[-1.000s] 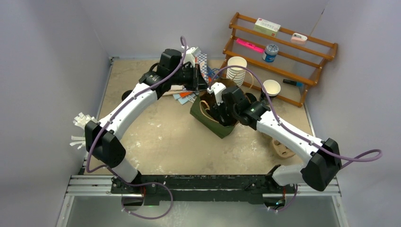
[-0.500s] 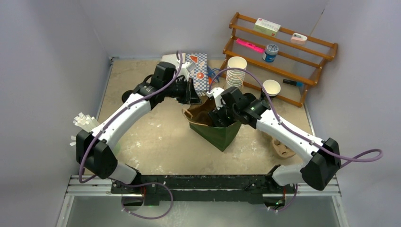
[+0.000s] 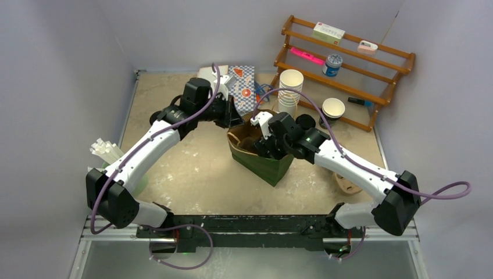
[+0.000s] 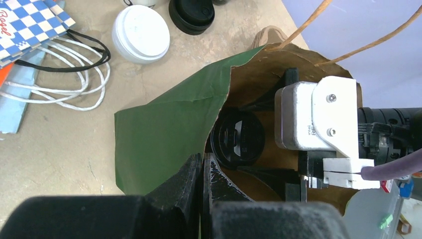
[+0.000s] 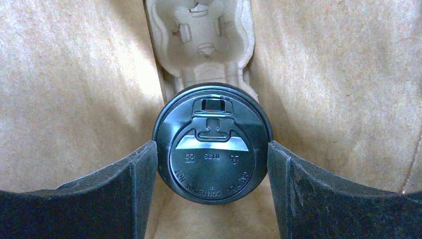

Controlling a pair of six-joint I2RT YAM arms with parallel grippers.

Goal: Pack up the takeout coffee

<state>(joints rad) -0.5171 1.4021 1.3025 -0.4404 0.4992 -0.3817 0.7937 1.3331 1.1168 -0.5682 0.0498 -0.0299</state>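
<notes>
The right gripper clamps the black-lidded takeout coffee, centred between its jaws, axis upright inside the bag. The left gripper, jaws pressed together, pinches the bag rim.

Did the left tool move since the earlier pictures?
Yes. Seen from above, the left tool has drawn back toward the near left, farther from the stack of white cups, shut on the rim of the green bag.
</notes>
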